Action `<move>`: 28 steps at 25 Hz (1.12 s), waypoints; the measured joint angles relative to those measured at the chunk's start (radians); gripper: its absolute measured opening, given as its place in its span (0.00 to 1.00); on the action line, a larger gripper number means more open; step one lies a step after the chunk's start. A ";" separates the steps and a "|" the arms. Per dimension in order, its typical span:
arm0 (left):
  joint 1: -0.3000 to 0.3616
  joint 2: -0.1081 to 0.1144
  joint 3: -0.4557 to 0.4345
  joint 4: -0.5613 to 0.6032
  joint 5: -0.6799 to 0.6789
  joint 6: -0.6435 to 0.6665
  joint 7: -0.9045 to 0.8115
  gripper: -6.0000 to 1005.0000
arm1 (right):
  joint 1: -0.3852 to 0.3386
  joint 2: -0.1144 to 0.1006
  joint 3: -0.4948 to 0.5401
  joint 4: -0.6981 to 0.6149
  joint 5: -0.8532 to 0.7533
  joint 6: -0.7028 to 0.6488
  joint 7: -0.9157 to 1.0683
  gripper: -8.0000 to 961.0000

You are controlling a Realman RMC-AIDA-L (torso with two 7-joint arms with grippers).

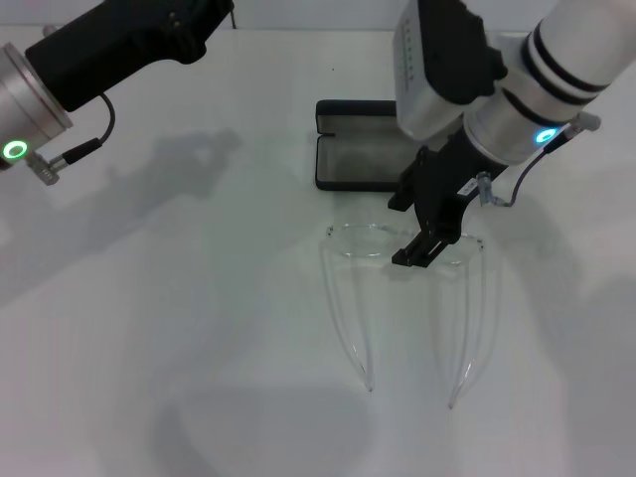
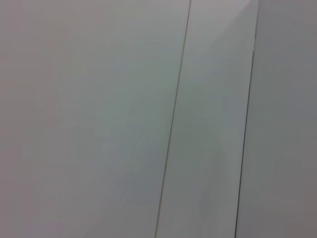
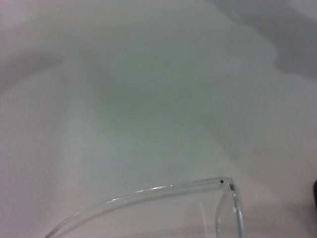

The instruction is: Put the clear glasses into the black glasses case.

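The clear glasses [image 1: 358,239] lie flat on the white table with both temple arms spread toward me. My right gripper [image 1: 417,250] is down at their front frame, over the right lens near the bridge, and looks open around the rim. The right wrist view shows one hinge corner of the clear glasses [image 3: 222,182] with its temple arm resting on the table. Just behind the glasses, the black glasses case [image 1: 360,159] lies open with its grey lining showing; the right arm covers its right part. The left arm [image 1: 109,50] hangs raised at the far left, its gripper out of view.
The white table [image 1: 199,328] runs bare to the left and in front of the glasses. The left wrist view shows only pale wall panels [image 2: 99,119] with thin seams.
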 joint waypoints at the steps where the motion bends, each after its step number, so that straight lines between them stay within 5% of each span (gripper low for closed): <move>1: 0.000 0.000 0.000 0.000 0.000 0.000 0.000 0.11 | 0.001 0.000 -0.016 0.008 0.010 0.012 -0.001 0.75; 6: -0.001 -0.002 0.001 -0.002 0.000 0.000 0.000 0.11 | 0.002 0.000 -0.062 0.023 0.038 0.051 -0.005 0.75; 14: -0.014 -0.003 0.000 -0.046 0.000 0.000 0.001 0.11 | -0.004 0.000 -0.074 0.025 0.039 0.066 -0.009 0.55; 25: -0.017 -0.003 0.000 -0.068 0.000 0.008 0.016 0.11 | -0.015 0.000 -0.080 0.037 0.081 0.062 -0.040 0.11; 28: -0.016 -0.003 0.000 -0.068 0.000 0.015 0.016 0.11 | -0.027 0.000 -0.080 0.031 0.095 0.048 -0.054 0.10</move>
